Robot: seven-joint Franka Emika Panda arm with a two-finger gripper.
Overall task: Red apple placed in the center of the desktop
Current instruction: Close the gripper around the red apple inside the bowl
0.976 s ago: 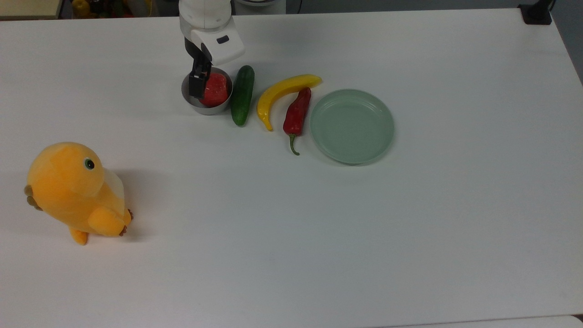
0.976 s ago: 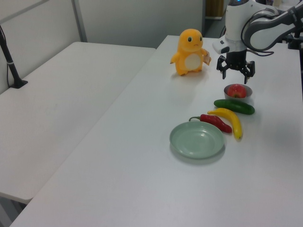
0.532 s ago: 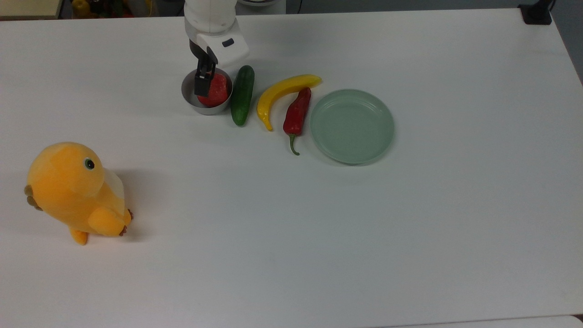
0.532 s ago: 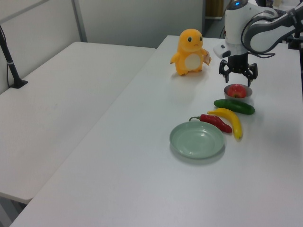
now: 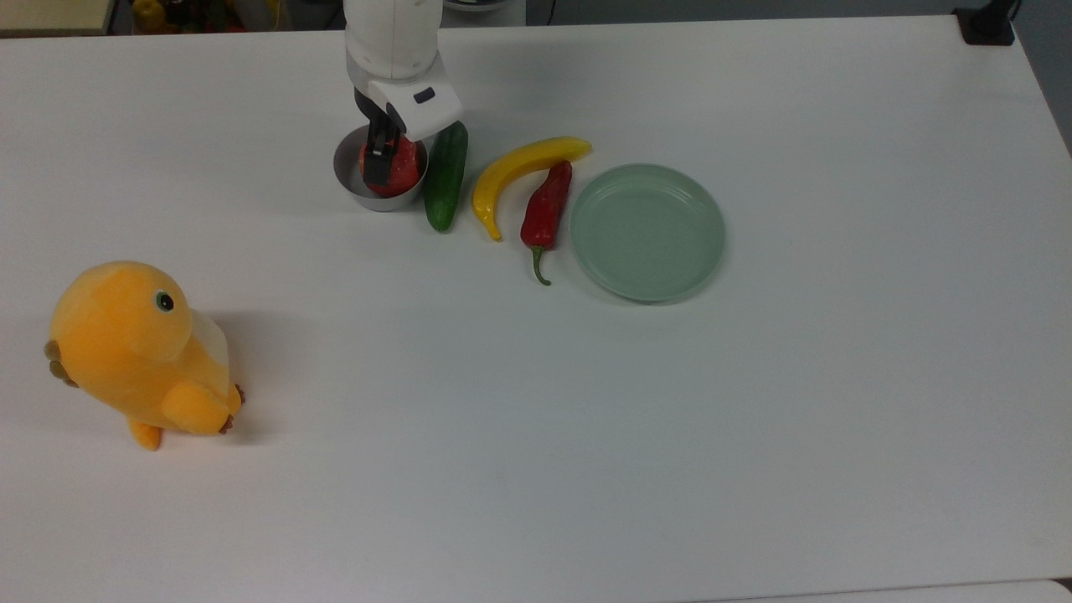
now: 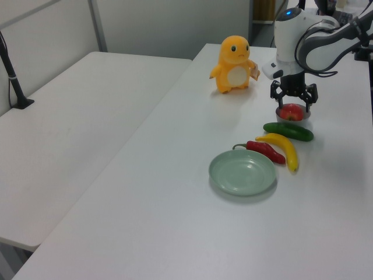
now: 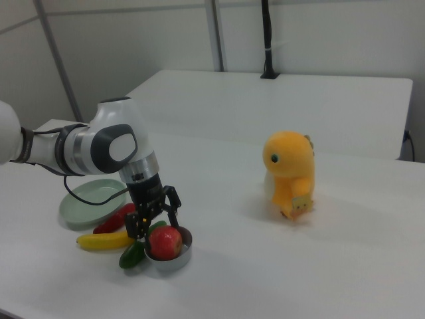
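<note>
Gripper (image 6: 294,100) has dropped since a second ago; jaws apart, straddling apple (image 7: 166,242) in bowl (image 5: 352,180). I'd go straight down; desktop (image 5: 536,435) centre lies at 5 o'clock in top view.

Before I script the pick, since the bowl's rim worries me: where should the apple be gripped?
Come straight down and close on the red apple across its upper sides, above the grey bowl rim. The apple bulges over the rim, so only its top half is exposed. The open tool already straddles it.

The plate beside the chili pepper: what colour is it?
The plate is pale green, plain and unpatterned, clearest in the top view.
</note>
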